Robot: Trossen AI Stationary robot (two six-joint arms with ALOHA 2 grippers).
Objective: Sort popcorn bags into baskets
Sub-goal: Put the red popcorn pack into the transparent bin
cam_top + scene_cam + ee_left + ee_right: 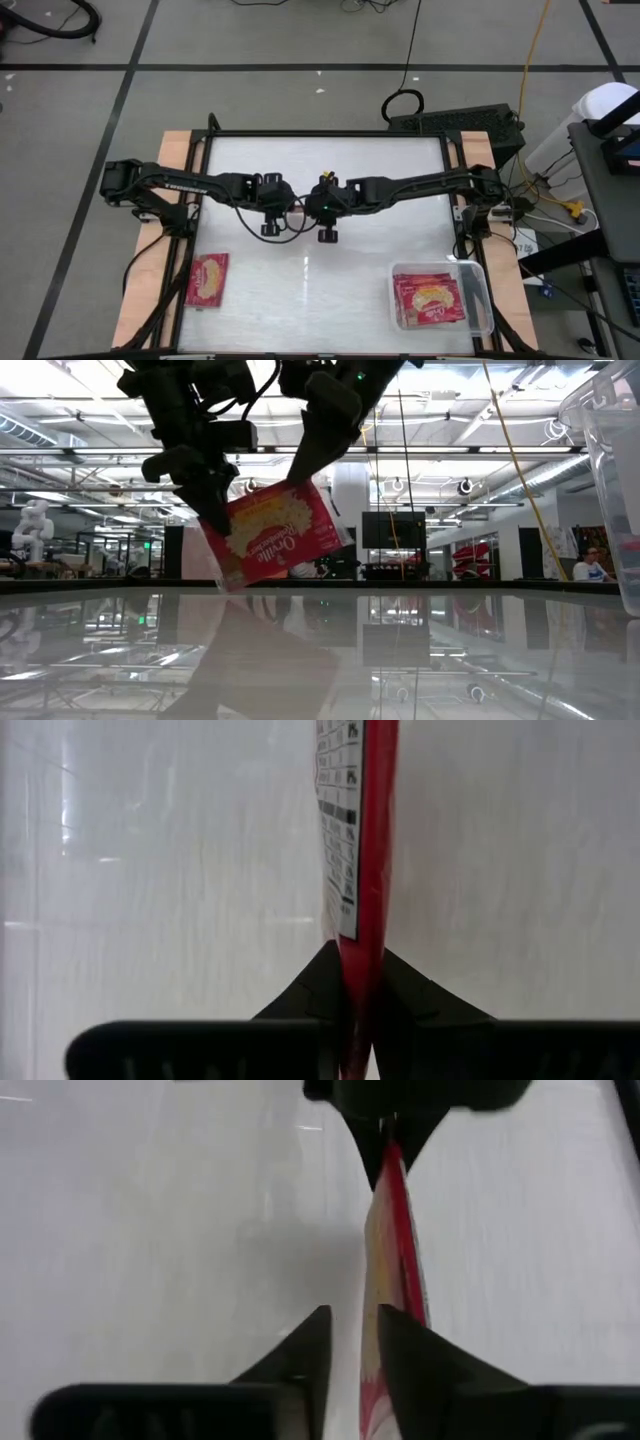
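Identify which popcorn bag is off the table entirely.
The popcorn bag held up edge-on at mid-table, pinched by the left gripper beside the right gripper. Another bag lies flat on the table; the rest sit in the clear basket.
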